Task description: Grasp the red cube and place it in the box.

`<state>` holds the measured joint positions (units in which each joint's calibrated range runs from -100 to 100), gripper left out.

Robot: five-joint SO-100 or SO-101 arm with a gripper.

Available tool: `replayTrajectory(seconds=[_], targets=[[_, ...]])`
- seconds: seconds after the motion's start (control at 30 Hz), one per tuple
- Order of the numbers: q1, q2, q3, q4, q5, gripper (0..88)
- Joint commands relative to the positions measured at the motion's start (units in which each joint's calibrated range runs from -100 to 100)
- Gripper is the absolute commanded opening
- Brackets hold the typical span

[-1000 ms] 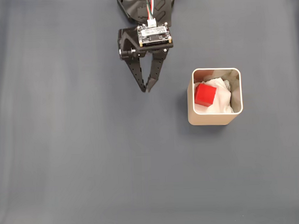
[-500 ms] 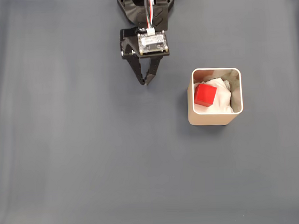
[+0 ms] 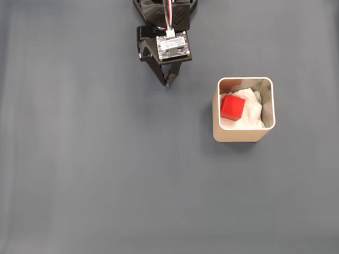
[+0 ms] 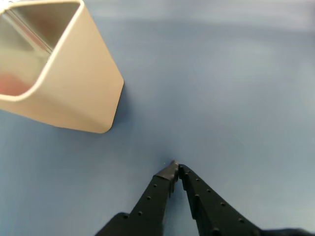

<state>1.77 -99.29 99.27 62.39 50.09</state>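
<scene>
With the cube (image 3: 233, 107) lying in the box (image 3: 245, 135), the empty pincer (image 3: 167, 82) has pulled back and closed, so the task looks done.

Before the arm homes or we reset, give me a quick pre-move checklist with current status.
1. Red cube inside the box, resting on the white lining: ok.
2. Gripper empty, fingers closed tip to tip with nothing between them: ok.
3. Gripper apart from the box, up and to the left of it in the fixed view: ok.
4. Box upright on the grey mat, not tipped: ok.
5. Cube lying flat in the lining: cannot tell; it looks slightly tilted, against the box's left wall.
6. Mat beside the gripper free of loose items, as far as both views reach: ok.
</scene>
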Motion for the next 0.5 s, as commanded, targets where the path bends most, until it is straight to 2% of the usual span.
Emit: replayTrajectory(seconds=[0.0, 0.27, 0.47], targets=[[0.5, -0.6, 0.5, 5.2, 0.2, 0.2], [0.5, -0.6, 0.5, 11.3, -3.0, 0.8], [0.5, -0.6, 0.5, 14.1, -2.7, 0.8]])
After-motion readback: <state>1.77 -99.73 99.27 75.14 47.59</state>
